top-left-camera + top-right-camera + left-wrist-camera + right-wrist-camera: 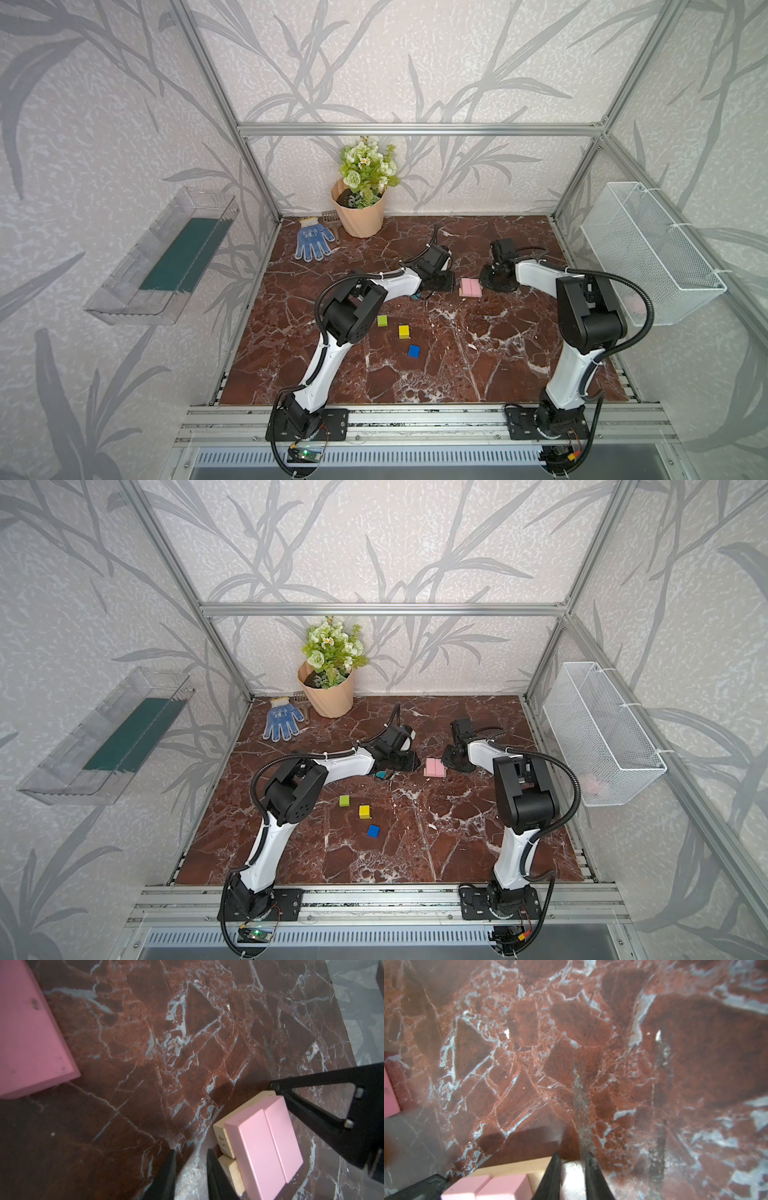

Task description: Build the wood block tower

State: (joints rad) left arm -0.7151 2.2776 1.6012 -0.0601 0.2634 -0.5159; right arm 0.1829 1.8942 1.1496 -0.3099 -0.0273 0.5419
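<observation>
The tower (471,287) is a low stack near the table's middle: two pink bars (266,1142) side by side on plain-wood blocks (223,1140). My left gripper (451,282) (191,1151) stands at the stack's left side, part open and empty, with one finger (214,1169) beside the plain-wood ends. My right gripper (484,284) (573,1155) stands at the right side, also part open and empty. Lime (382,320), yellow (404,331) and blue (414,351) cubes lie loose towards the front. A teal block (380,775) peeks from under the left arm. Another pink block (31,1032) looms close in the left wrist view.
A peach flower pot (359,216) and a blue glove (313,243) sit at the back left of the marble table (478,353). A white wire basket (648,253) hangs on the right wall. A clear tray (166,257) hangs on the left wall.
</observation>
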